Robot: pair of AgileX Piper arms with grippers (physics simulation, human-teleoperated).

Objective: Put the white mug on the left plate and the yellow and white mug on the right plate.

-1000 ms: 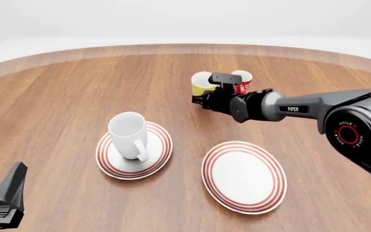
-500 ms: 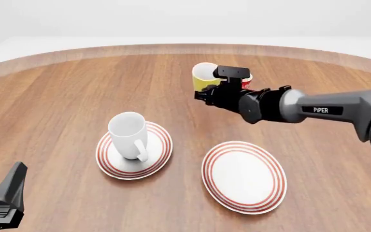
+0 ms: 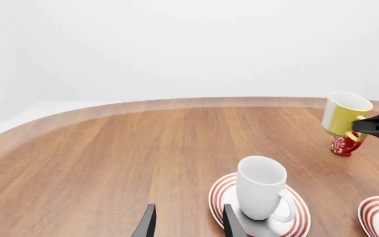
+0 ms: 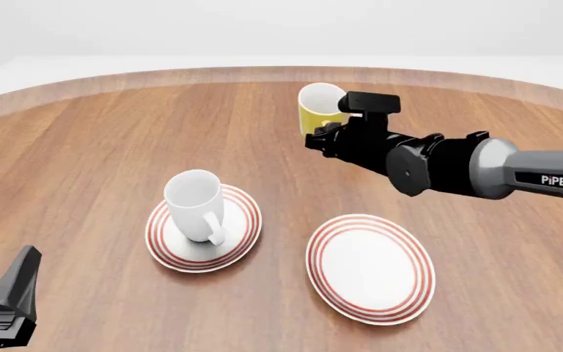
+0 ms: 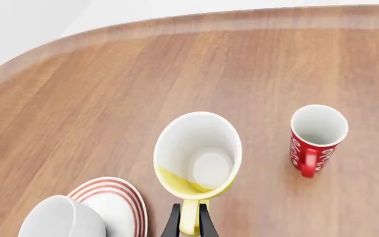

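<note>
A: In the front view, where is each mug?

B: The large plain white ceramic mug (image 4: pixel 196 204) stands upright on the left plate (image 4: pixel 167 249), the round white one with thin red rings, so I judge that half of the task is done. The small yellow mug with white inside (image 4: pixel 319 108) is in the air above the wooden table (image 4: pixel 86 147), held by the right gripper (image 4: pixel 341 126). The right plate (image 4: pixel 371 268), with the same red rings, has nothing on it and lies nearer to the camera than the mug.

A: And the left wrist view?

B: The fingers (image 3: pixel 231 224) of the left gripper (image 3: pixel 188 223) are apart and hold nothing, close to the left plate's rim. The yellow mug hangs clear above a slim red cup (image 3: pixel 344 145) that stands on the table.

A: How is the mug held, in the right wrist view?

B: The two fingers (image 5: pixel 173 223) are clamped together on the yellow handle, so the body hangs in front of them, a little tilted. A handle grip leaves the base free for setting down, I think.
</note>
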